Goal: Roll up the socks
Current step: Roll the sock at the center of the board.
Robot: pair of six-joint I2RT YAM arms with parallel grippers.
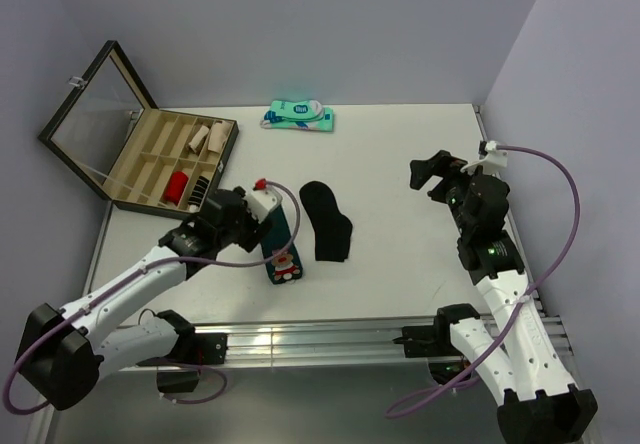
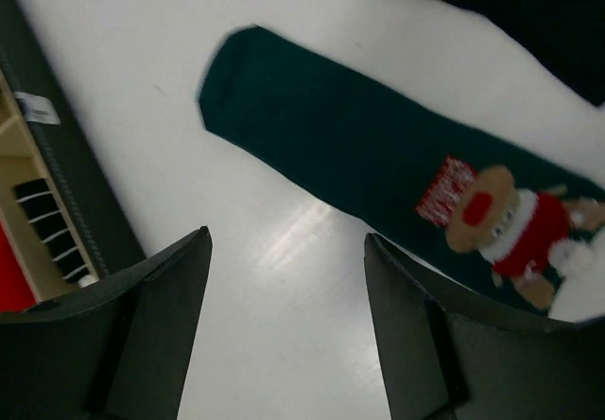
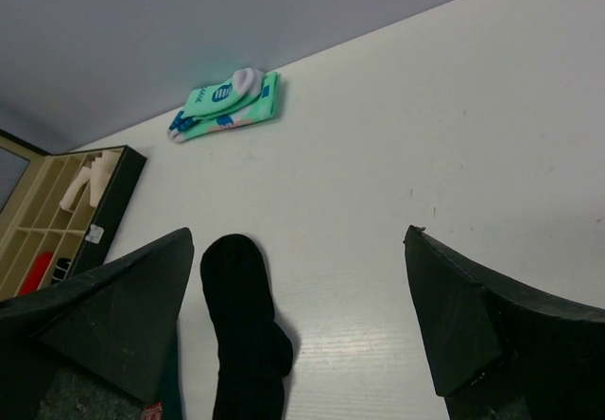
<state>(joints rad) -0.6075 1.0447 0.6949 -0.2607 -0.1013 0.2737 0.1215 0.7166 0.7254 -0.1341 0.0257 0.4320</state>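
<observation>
Dark green sock [image 1: 283, 256] flat on desk [image 1: 400, 144], long axis near-far, cartoon toe toward arm bases. Black sock [image 1: 328, 222] just beside, on its right. Left gripper [image 1: 262, 232] nearer, at cuff end, fingers apart, empty. Right gripper [image 1: 430, 174] well apart, fingers apart, empty.

A dark compartmented box [image 1: 226, 154] sits open at the left of the white bench [image 1: 400, 164] — a red rolled sock [image 1: 177, 186] and beige rolled socks [image 1: 207, 138] inside; a teal-and-white packaged pair [image 1: 300, 116] lies near the back.

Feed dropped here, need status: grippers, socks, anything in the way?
Left gripper open, empty, at green sock. Right gripper open, empty. Black sock flat beside it, both unrolled. Nothing lying on them.
</observation>
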